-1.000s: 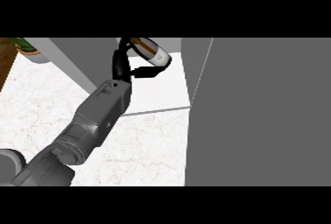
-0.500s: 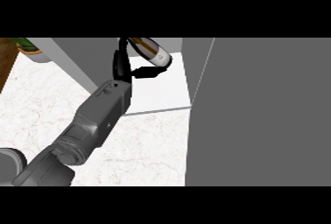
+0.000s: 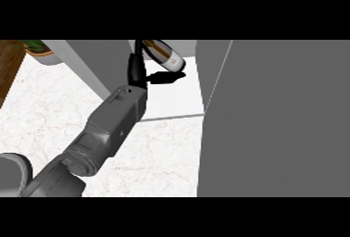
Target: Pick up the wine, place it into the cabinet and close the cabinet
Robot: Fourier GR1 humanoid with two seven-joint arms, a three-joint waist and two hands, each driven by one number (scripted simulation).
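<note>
A broad, flat grey cabinet door (image 3: 280, 120) fills the right side of the head view, standing open beside the cabinet's pale white shelf floor (image 3: 176, 99). The white marbled stone counter (image 3: 48, 115) spreads across the lower left. A second plain grey cabinet panel (image 3: 92, 60) runs diagonally at upper left. One grey forearm (image 3: 103, 134) rises from the lower left corner toward the cabinet opening; which arm it is cannot be told for certain from this view, though it enters at the left. At its tip, the black left hand (image 3: 140, 74) is curled round the dark glass wine bottle with a cream label (image 3: 164, 53), fingers stretched up along the bottle's left side and the thumb jutting out beneath it. The bottle is tilted, held above the shelf floor inside the cabinet opening, near the view's top edge. A green potted plant in a pale pot (image 3: 40, 48) sits in the upper left corner, beside a strip of brown wood (image 3: 10, 65).
</note>
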